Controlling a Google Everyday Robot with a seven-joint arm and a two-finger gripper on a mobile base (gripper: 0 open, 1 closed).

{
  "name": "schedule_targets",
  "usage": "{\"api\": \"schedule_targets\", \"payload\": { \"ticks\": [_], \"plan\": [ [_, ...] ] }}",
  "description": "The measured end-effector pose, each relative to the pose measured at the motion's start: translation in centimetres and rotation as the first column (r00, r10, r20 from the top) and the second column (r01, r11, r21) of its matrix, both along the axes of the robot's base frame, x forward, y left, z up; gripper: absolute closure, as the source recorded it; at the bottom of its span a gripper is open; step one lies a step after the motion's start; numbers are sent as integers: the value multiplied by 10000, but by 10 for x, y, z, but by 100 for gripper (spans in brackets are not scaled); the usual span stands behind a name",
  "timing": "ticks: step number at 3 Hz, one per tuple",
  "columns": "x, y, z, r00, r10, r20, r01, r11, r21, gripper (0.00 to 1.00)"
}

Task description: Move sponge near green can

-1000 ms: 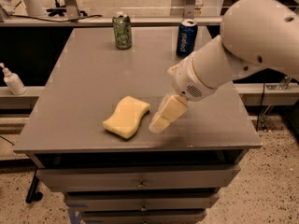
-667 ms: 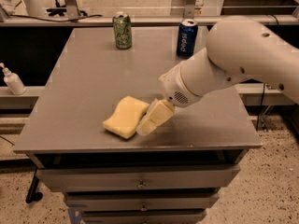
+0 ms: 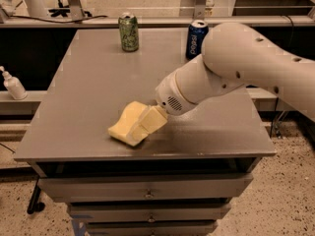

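Fingers (image 3: 143, 126) now on the sponge (image 3: 123, 125) at the desk (image 3: 88, 92) front; open or closed, we can't tell.
A second ago they sat just right of it. They've swung left onto its right end, sponge unmoved. We read that as grasp starting, carry not begun: green can (image 3: 129, 32) is well apart at the back edge. Blue can (image 3: 196, 38) has white lettering, unreadable; green can's print too.

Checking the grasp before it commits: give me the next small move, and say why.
Probably secure a hold on the sponge right here, before any lift. The gripper sits on the sponge, at its right end, near the front edge of the table; the green can stands upright at the far edge, well apart. Whether the hold is made yet, we can't tell.
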State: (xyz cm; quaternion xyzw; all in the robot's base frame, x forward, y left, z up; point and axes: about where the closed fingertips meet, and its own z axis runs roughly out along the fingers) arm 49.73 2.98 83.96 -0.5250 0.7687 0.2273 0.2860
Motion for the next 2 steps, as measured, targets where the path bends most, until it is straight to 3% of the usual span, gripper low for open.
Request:
{"api": "schedule_targets", "payload": {
  "ticks": [1,2],
  "plan": [
    [-11,10,2,9996,80,-263,-76,9998,173,17],
    [-21,15,-4,9985,95,-542,-82,9997,240,41]
  ]
}}
